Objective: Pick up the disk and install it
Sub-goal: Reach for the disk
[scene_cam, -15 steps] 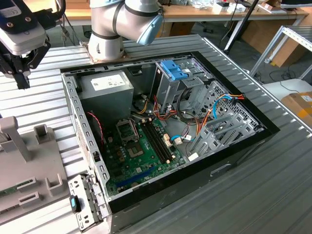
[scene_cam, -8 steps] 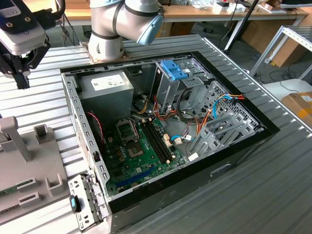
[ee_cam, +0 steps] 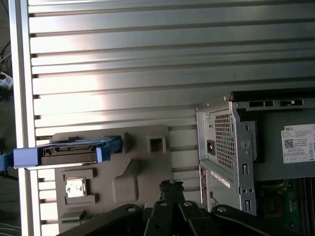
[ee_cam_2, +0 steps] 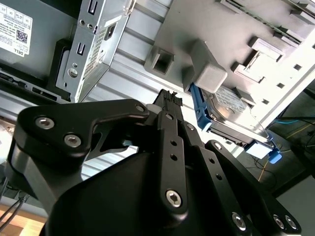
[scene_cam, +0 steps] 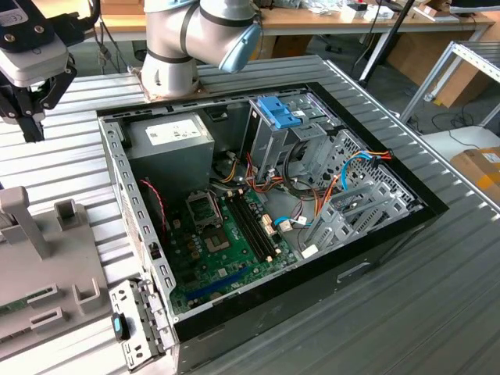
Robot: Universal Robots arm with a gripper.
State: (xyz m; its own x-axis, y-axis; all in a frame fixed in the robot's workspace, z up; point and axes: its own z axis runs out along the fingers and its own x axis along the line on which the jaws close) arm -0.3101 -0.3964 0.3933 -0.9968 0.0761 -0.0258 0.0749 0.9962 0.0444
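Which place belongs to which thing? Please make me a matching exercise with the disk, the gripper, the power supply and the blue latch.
Things:
1. disk
2. gripper
3. power supply
4. blue latch

Places:
A. on top of the metal cage inside the case
B. in the grey holder, outside the case
C. in a corner of the open case, white label up
D. over the ribbed table, holding nothing

Pairs: 1-B, 2-D, 3-C, 4-A
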